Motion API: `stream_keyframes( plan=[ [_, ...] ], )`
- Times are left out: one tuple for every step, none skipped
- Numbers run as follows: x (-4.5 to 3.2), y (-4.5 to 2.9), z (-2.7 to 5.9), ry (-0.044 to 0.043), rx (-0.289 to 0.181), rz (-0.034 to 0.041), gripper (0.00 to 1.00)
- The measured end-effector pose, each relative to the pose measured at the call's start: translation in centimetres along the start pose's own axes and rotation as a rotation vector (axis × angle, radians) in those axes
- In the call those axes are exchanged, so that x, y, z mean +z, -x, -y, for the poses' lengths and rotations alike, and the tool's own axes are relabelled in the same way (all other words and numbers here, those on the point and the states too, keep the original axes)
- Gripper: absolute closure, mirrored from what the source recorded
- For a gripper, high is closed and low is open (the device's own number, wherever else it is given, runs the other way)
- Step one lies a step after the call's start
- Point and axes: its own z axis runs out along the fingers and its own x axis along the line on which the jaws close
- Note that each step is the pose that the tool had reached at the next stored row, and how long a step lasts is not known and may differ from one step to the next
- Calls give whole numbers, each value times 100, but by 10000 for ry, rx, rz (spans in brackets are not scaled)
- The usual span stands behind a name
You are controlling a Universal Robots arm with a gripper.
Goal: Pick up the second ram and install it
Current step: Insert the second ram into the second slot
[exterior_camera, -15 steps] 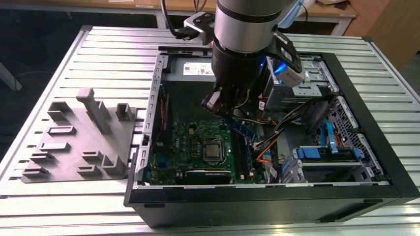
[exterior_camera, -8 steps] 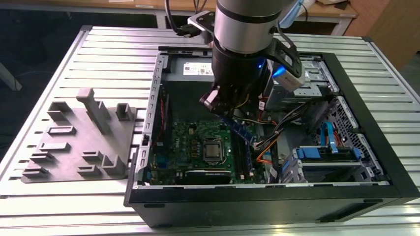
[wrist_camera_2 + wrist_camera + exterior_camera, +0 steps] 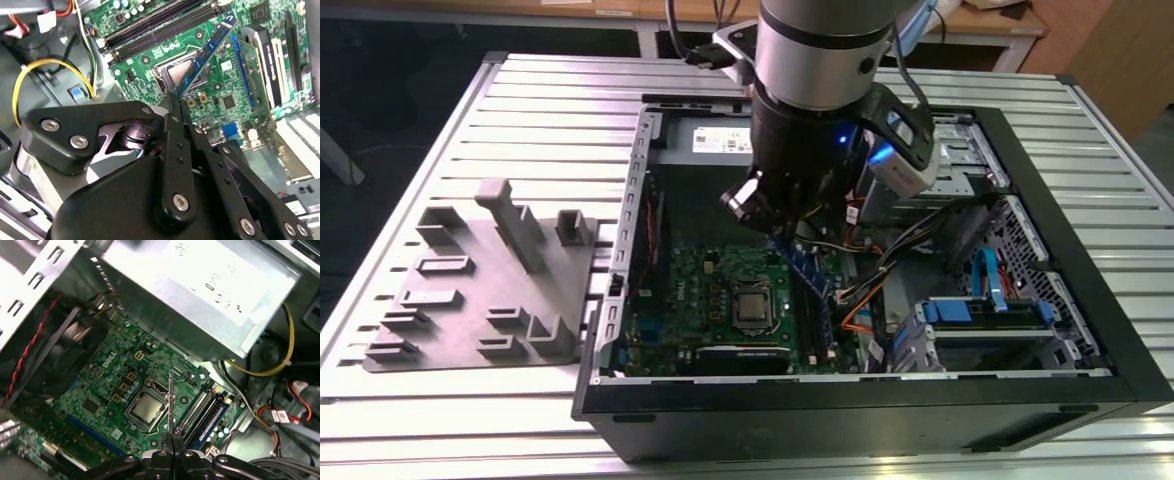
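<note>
In the second wrist view the gripper (image 3: pixel 175 102) hides one end of the ram (image 3: pixel 207 52). In the exterior view the arm (image 3: pixel 821 50) partly covers the power supply (image 3: pixel 700 140).

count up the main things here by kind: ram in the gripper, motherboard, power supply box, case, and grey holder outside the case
second ram, pinched in the gripper: 1
green motherboard: 1
grey power-supply box: 1
black computer case: 1
grey parts holder beside the case: 1
total: 5

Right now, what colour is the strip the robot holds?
Blue: the second ram shows best in the second wrist view.
</note>
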Motion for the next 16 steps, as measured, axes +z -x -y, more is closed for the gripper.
stream_keyframes(
  plan=[
    [1, 0, 0, -5, 182, 6, 91],
    [3, 0, 0, -10, 360, 12, 91],
    [4, 0, 0, -16, 540, 18, 91],
    [6, 0, 0, -21, 720, 24, 91],
    [7, 0, 0, -26, 899, 30, 91],
    [9, 0, 0, -32, 1096, 37, 91],
    [11, 0, 0, -37, 1274, 43, 91],
    [12, 0, 0, -43, 1455, 49, 91],
    [14, 0, 0, -48, 1634, 55, 91],
    [15, 0, 0, -53, 1814, 61, 91],
    [17, -1, 0, -59, 1994, 67, 91],
    [18, 0, 1, -64, 2173, 74, 91],
    [20, -1, 1, -70, 2365, 80, 91],
    [22, -1, 1, -75, 2543, 86, 91],
    [23, -1, 1, -81, 2724, 91, 91],
    [24, -1, 1, -86, 2902, 97, 91]
  ],
)
